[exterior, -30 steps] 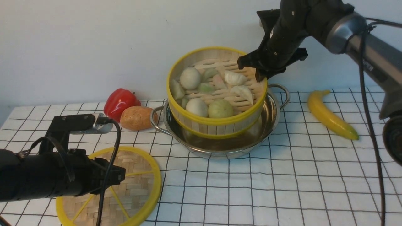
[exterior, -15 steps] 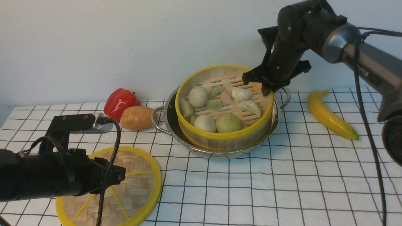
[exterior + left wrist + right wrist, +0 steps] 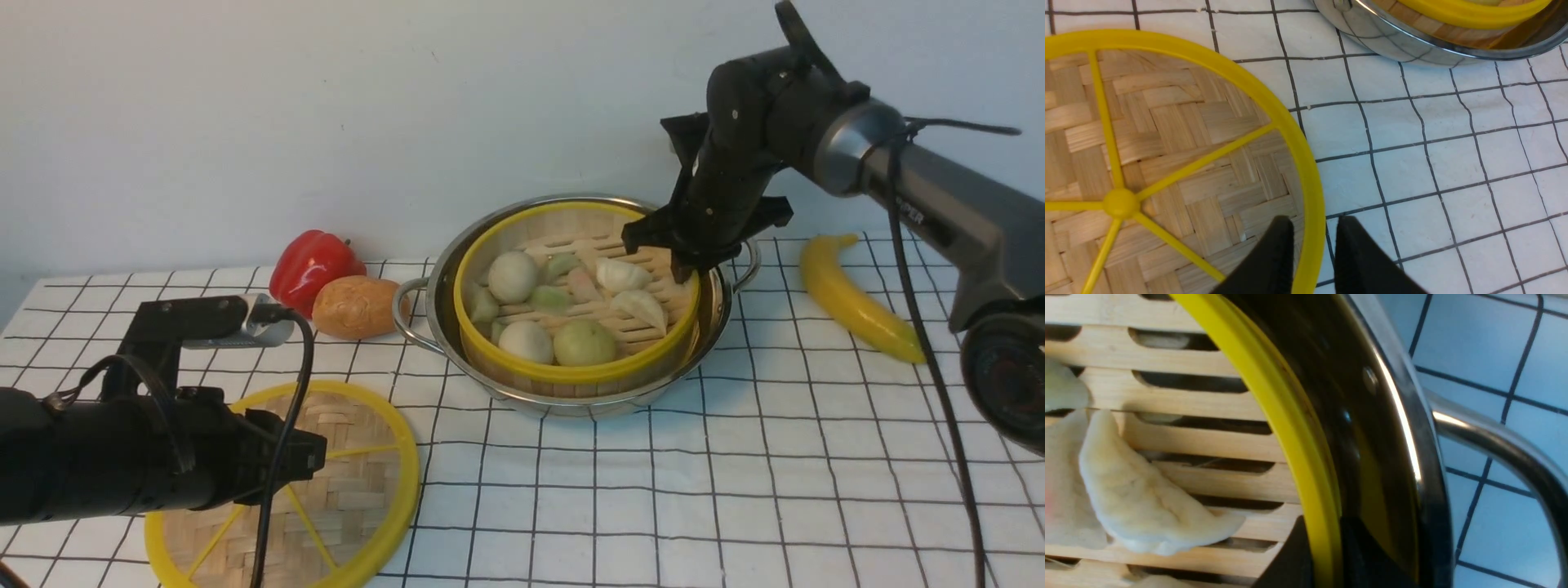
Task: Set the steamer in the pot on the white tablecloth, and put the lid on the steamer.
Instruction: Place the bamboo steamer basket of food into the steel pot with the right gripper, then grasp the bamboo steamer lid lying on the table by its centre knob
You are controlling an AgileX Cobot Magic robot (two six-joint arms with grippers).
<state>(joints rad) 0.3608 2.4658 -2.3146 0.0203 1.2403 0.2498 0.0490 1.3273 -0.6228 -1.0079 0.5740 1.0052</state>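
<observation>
The steamer (image 3: pixel 575 306), a bamboo basket of white and green dumplings, sits inside the steel pot (image 3: pixel 718 306) on the white tablecloth (image 3: pixel 735 490). My right gripper (image 3: pixel 686 265) is shut on the steamer's far right yellow rim. In the right wrist view its fingertips (image 3: pixel 1298 547) pinch that rim (image 3: pixel 1290 428), just inside the pot wall (image 3: pixel 1400 428). The woven lid (image 3: pixel 359 490) lies flat at the front left. My left gripper (image 3: pixel 318 457) is above the lid. In the left wrist view its black fingers (image 3: pixel 1280 253) are over the lid, partly open and holding nothing.
A red pepper (image 3: pixel 314 261) and a brown potato (image 3: pixel 355 306) lie just left of the pot's left handle (image 3: pixel 400 314). A banana (image 3: pixel 857 298) lies to the right of the pot. A wall stands close behind.
My right gripper has come down and slightly right with the steamer, which has gone from tilted above the pot to seated inside it. The left arm and lid have not moved.
</observation>
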